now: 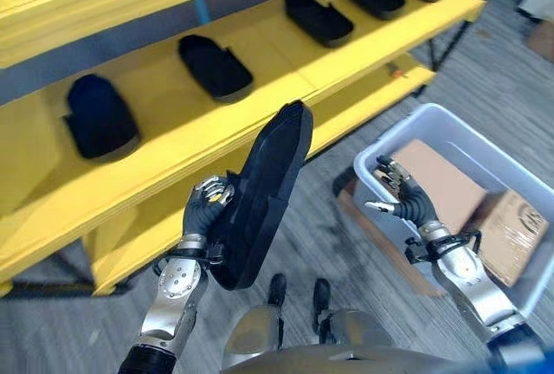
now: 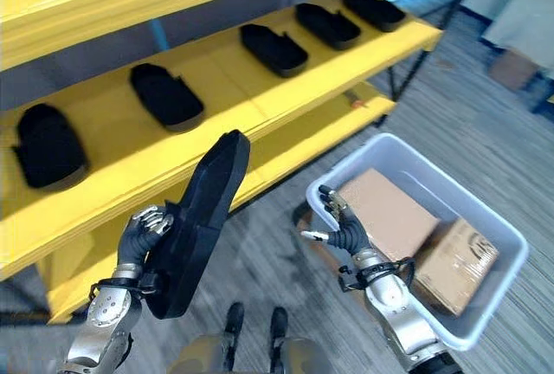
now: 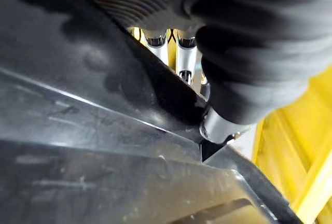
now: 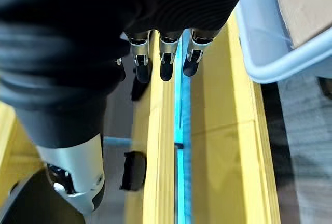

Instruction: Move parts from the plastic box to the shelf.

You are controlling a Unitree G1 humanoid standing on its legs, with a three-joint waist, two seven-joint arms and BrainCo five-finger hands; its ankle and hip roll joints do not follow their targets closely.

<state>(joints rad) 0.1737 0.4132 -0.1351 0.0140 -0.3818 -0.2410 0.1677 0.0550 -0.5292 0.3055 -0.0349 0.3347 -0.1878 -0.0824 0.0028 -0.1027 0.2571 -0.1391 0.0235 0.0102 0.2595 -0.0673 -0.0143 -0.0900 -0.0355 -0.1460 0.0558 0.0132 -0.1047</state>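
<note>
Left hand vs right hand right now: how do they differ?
The left hand is curled round a long black part, held tilted on end before the yellow shelf; the right hand holds nothing, its fingers relaxed. The left hand is near the shelf's front edge; the right hand hovers at the rim of the grey plastic box. Both have dark ribbed covers.

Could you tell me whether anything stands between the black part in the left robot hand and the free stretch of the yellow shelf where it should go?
Nothing visible does. The left robot hand holds the black part tilted in front of the yellow shelf; between two of the parts already lying there the shelf is bare.
</note>
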